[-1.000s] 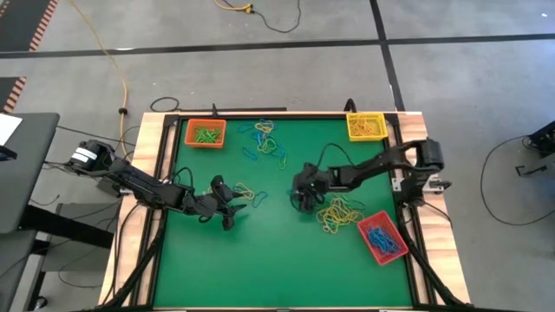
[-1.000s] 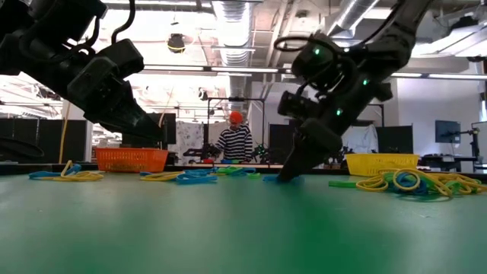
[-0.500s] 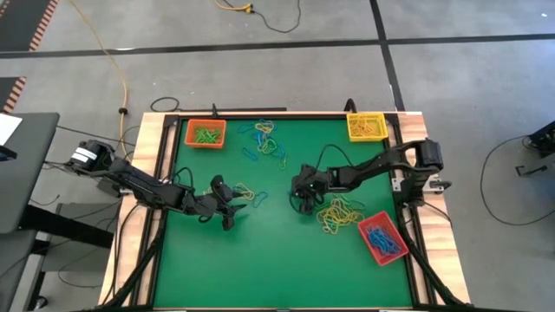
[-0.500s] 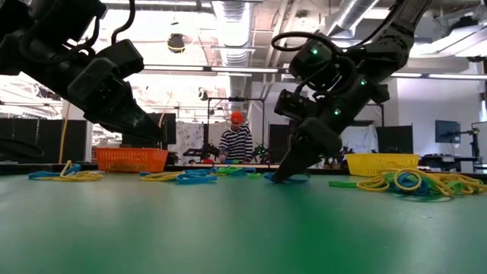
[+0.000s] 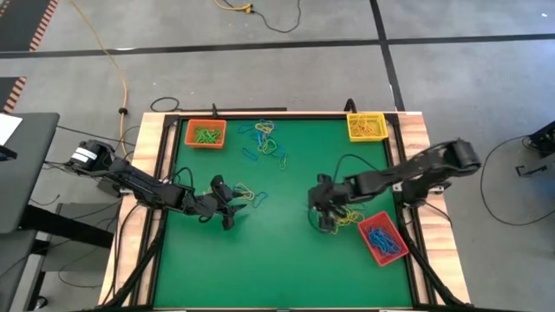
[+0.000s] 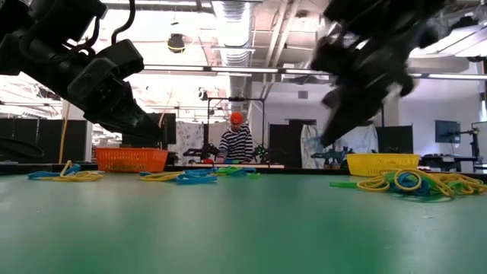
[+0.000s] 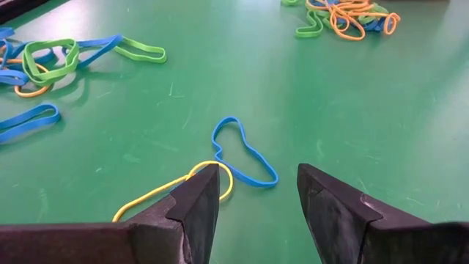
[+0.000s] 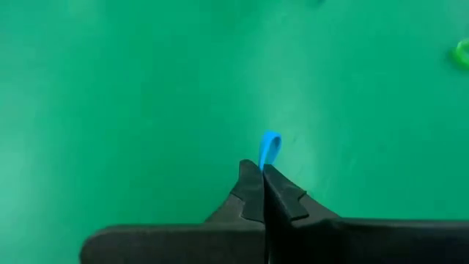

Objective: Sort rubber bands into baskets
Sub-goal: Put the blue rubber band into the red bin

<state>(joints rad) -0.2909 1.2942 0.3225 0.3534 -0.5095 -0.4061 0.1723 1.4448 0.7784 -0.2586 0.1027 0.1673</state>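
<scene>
Jaws of the right gripper (image 8: pixel 262 180) are pressed tight together on a blue rubber band (image 8: pixel 269 149), whose small loop sticks out just past the fingertips above the green bench (image 5: pixel 277 260). From above, this gripper (image 5: pixel 323 217) sits at the near-left edge of a pile of mostly yellow bands (image 5: pixel 347 214), with the red basket (image 5: pixel 381 238) holding blue bands close by on its right. Jaws of the left gripper (image 7: pixel 256 192) stand apart with nothing between them; a blue band (image 7: pixel 242 150) lies flat on the bench just ahead of the gap, and a yellow band (image 7: pixel 176 189) lies below and beyond the fingertip (image 7: pixel 198 198) on one side. From above, the left gripper (image 5: pixel 232 204) rests low over the bench's left half. More blue, green and yellow bands (image 5: pixel 267 143) lie scattered near the far edge, between the orange basket (image 5: pixel 205 133) holding green bands and the yellow basket (image 5: pixel 366 126). In the level view, a person in a striped top (image 6: pixel 237 141) stands in the room beyond
</scene>
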